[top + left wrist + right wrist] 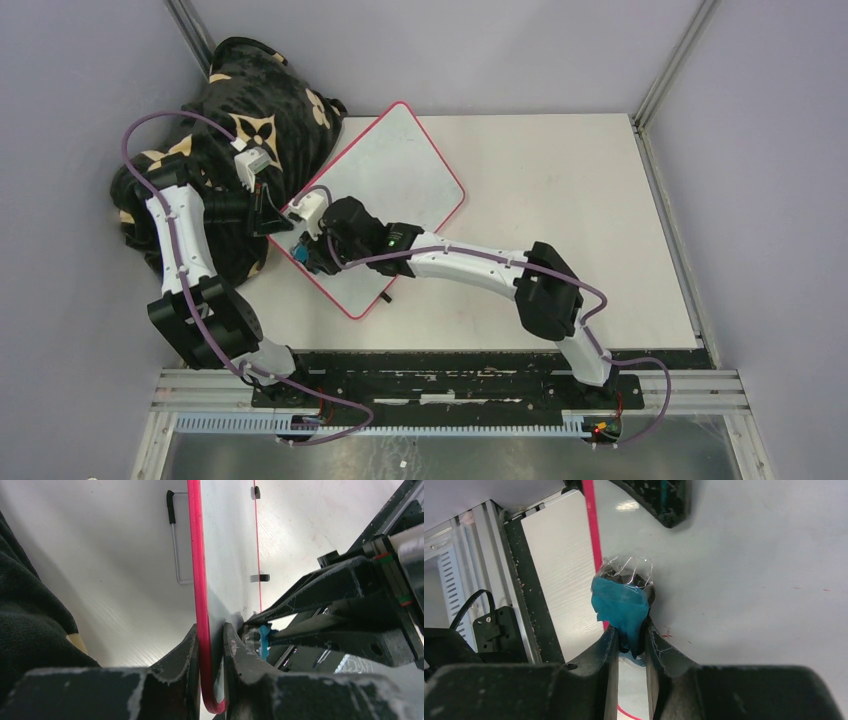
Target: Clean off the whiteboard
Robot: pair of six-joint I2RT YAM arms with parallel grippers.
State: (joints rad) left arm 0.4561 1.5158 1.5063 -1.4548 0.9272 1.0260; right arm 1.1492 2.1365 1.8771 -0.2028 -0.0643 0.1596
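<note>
The whiteboard [390,190] lies tilted on the table, white with a red-pink rim. My left gripper [278,215] is shut on its left edge; in the left wrist view the rim [201,605] runs between the two fingers of the left gripper [211,647]. My right gripper [308,252] is shut on the small blue-and-black eraser [621,607], pressed on the board near its lower left edge [592,525]. The eraser also shows in the top view [302,256] and in the left wrist view [264,640]. Faint red specks remain on the board [666,635].
A black cloth with tan pattern [250,110] lies at the back left, under the left arm. A black foot of the board [388,296] sticks out at its near edge. The table's metal rail [450,385] runs along the front.
</note>
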